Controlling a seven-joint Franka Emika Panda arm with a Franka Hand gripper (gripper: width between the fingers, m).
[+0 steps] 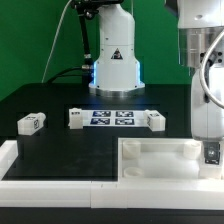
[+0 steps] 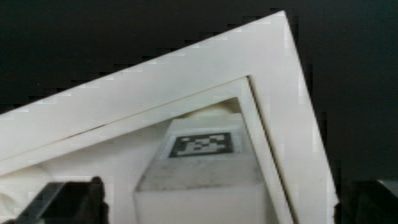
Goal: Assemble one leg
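A leg, a white block with a black-and-white tag, stands in a corner socket of the large white square tray. My gripper straddles it, with a dark finger on each side and a gap between each finger and the leg. In the exterior view the gripper hangs over the tray's corner at the exterior view's right, with the tagged leg between its fingers. Three more legs lie on the table: one at the exterior view's left, two at the ends of the marker board.
The marker board lies flat mid-table in front of the robot base. A low white wall runs along the table's front and the exterior view's left side. My arm comes down at the exterior view's right.
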